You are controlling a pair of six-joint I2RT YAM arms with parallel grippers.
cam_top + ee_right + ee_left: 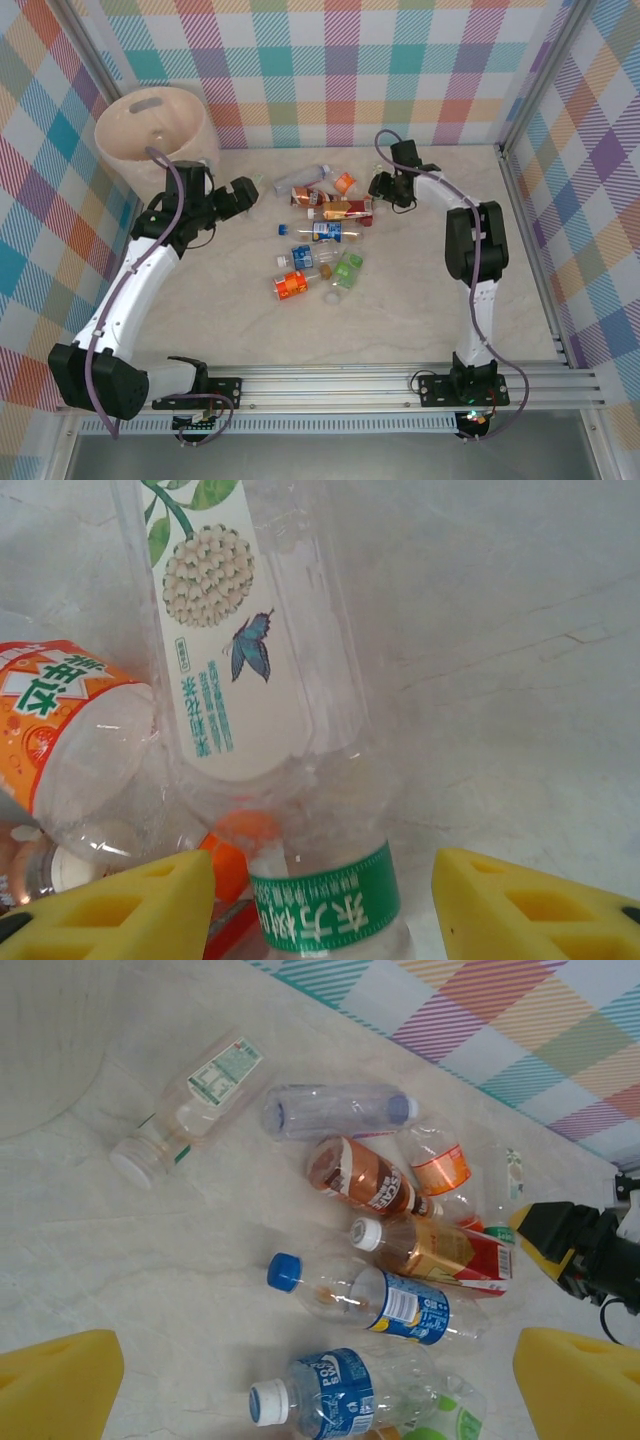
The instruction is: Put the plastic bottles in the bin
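Several plastic bottles [320, 235] lie in a loose pile mid-table. The pale bin [150, 125] stands at the far left corner. My right gripper [383, 188] is low at the pile's right end. In the right wrist view its yellow fingers [110, 905] straddle the green-banded neck of a clear white-label bottle [250, 660], with a narrow gap on each side. An orange-label bottle [70, 740] lies against it. My left gripper [243, 195] hovers wide open between bin and pile, and a blue-label, white-capped bottle [340, 1395] lies below its fingers [55, 1385].
Checked walls close the table at the back and sides, and metal rails run along the front and right edges. A white-green label bottle [195, 1100] lies apart at the pile's bin side. An orange bottle [290, 285] and a green one [347, 268] lie nearest the front.
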